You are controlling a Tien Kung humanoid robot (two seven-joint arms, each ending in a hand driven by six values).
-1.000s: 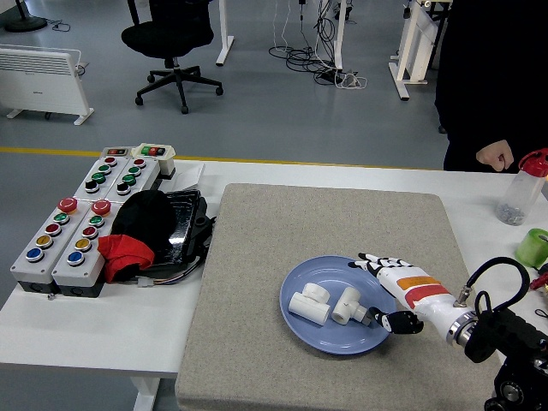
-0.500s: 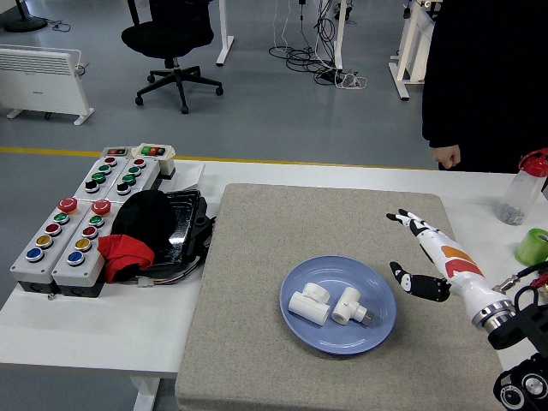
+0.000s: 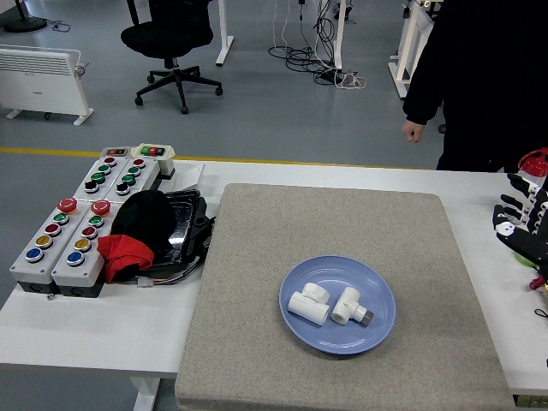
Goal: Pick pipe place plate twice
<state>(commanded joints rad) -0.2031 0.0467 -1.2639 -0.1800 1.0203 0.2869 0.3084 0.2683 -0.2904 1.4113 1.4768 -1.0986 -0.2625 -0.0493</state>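
Two white pipe fittings [image 3: 310, 303] [image 3: 349, 306] lie side by side in the blue plate [image 3: 379, 334], looking light, rigid and smooth, best pinched across a straight barrel, while the right hand [image 3: 521, 221] hangs at three o'clock, fingers spread, empty.

Two white pipe fittings [image 3: 330, 304] smooth plastic, blue plate [image 3: 377, 330] glossy, grey mat [image 3: 282, 231] rough felt-like, white table [image 3: 77, 330] smooth matt, red cloth [image 3: 124, 255] soft
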